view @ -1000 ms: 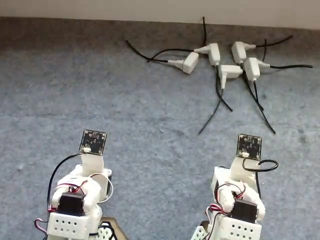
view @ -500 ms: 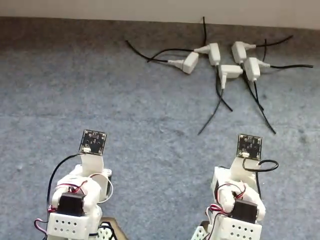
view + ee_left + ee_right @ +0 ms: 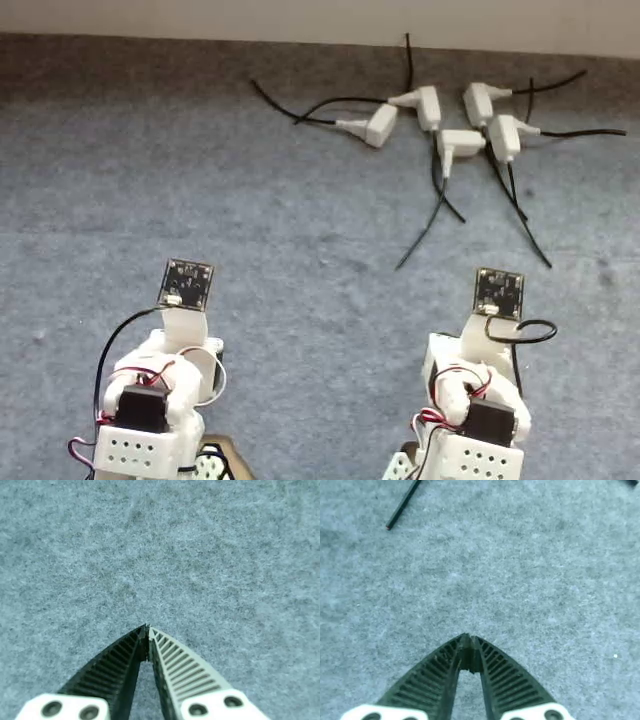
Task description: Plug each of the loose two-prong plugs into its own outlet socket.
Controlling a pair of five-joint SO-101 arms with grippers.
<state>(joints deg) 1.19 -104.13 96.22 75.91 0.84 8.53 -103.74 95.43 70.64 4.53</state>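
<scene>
A grey carpet (image 3: 150, 170) covers the whole work surface, with a pale strip of wall (image 3: 200, 18) along its far edge. The two arms sit at the near edge, well apart from each other. The left arm (image 3: 160, 395) and the right arm (image 3: 478, 400) are both drawn in close to their bases, each with a small dark circuit board on top.

The left gripper (image 3: 148, 630) hangs above bare carpet. Its two ribbed fingers meet at the tips and nothing is between them. The right gripper (image 3: 469, 639) is also closed at the tips and empty, over carpet.

The plugs lie in a loose bunch at the far side of the carpet, ahead of the right arm and well away from both grippers. The leftmost plug (image 3: 380, 125) lies a little apart from the rest. The second plug (image 3: 428, 105) is just beside it. The middle plug (image 3: 460, 142) lies nearest the arms. The far plug (image 3: 478, 102) and the rightmost plug (image 3: 503, 137) are close together next to it; whether they touch cannot be told. All five are white, and none looks joined to another.

Thin black cords (image 3: 425, 232) trail from them and cross one another. One loose cord end (image 3: 402, 505) lies on the carpet ahead of the right gripper.
</scene>
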